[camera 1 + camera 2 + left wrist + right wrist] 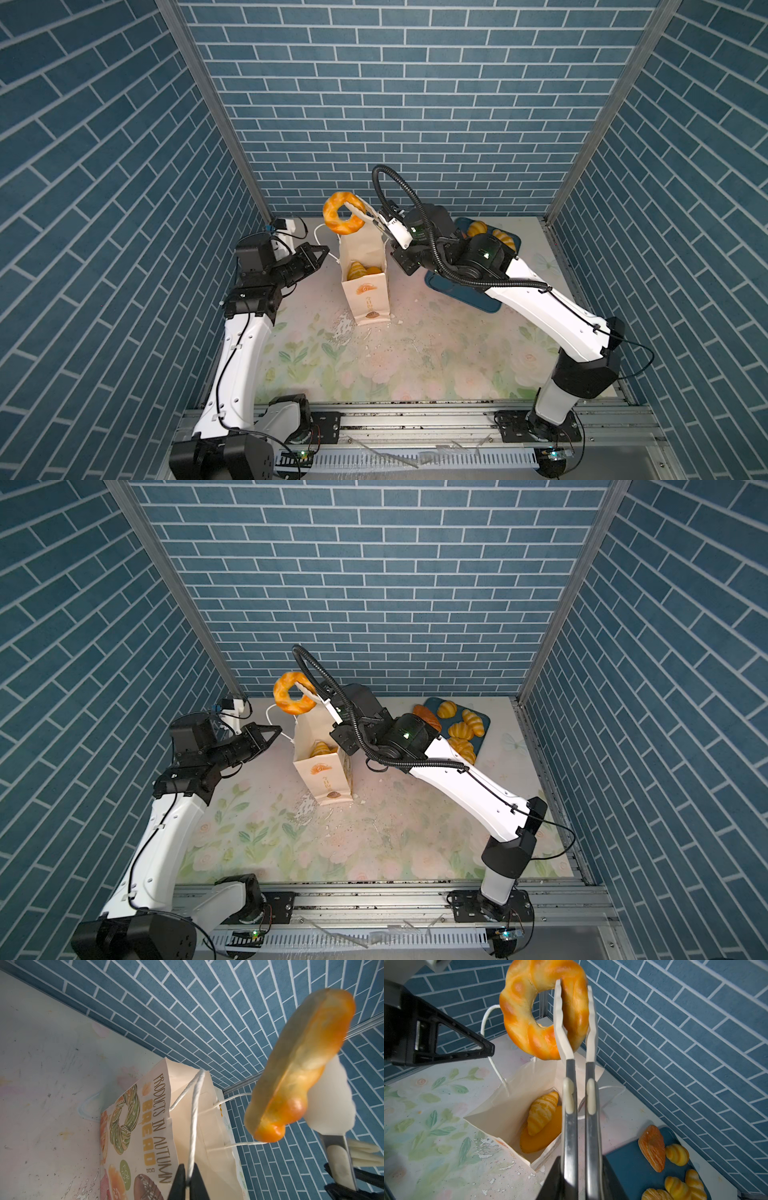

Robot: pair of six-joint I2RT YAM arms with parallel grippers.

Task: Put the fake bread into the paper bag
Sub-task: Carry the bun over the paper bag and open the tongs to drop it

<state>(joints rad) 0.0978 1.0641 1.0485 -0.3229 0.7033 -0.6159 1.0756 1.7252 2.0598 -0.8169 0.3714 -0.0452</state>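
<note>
A: Two grippers engaged. In a top view, right gripper point(386, 232) is squeezing tongs point(365, 214) clamping a ring doughnut point(331, 214) above the paper bag point(365, 291).
B: Left wrist: left gripper point(188, 1183) is pinching its cord handle point(194, 1115). Right wrist: doughnut is hanging ahead of that gripper; lowering, releasing likely next.

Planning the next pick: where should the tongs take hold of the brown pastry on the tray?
Grip the brown pastry across its narrow middle, from above: it lies flat at the edge of the tray, a pointed oval, with a croissant close on one side.
</note>
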